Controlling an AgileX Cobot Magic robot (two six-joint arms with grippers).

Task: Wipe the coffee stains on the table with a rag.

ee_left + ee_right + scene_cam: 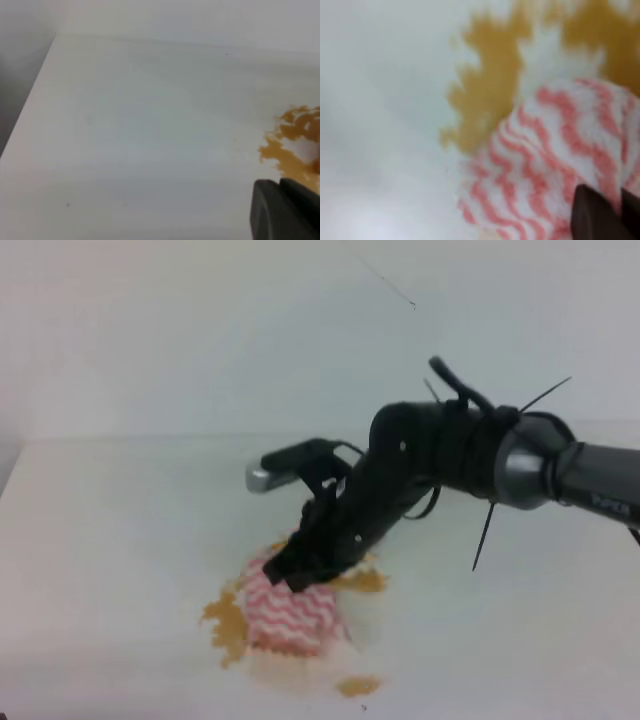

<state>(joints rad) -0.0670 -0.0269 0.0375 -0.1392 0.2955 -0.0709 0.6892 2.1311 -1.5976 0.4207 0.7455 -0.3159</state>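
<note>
Down near the front edge of the worktop (pixel 120 520) is where the mess sits: the coffee stains (pixel 228 625) are spread in an amber blotch, with the rag (pixel 290 612) bunched up right on top of the middle of it. My right gripper (pixel 300 568) is bearing down on the back of the rag, jaws clamped on the cloth as far as I can judge from the high view; the right wrist cam only shows two dark fingers (pixel 592 215) against the stripes.

The left gripper (pixel 285 212) is just a dark corner in its own cam, so I can't tell if its jaws are wide or narrow. It's parked off to the side, well away from the puddle.

What worries me: the rag is wadded into a lump, so it only covers part of the blotch. Push it sideways and I reckon it'll shove liquid outward rather than soak it up. There's already a separate drip (pixel 358 686) towards the front that a short stroke would miss. Also, if the grip is only on a fold, the cloth could slip out mid-swipe.
</note>
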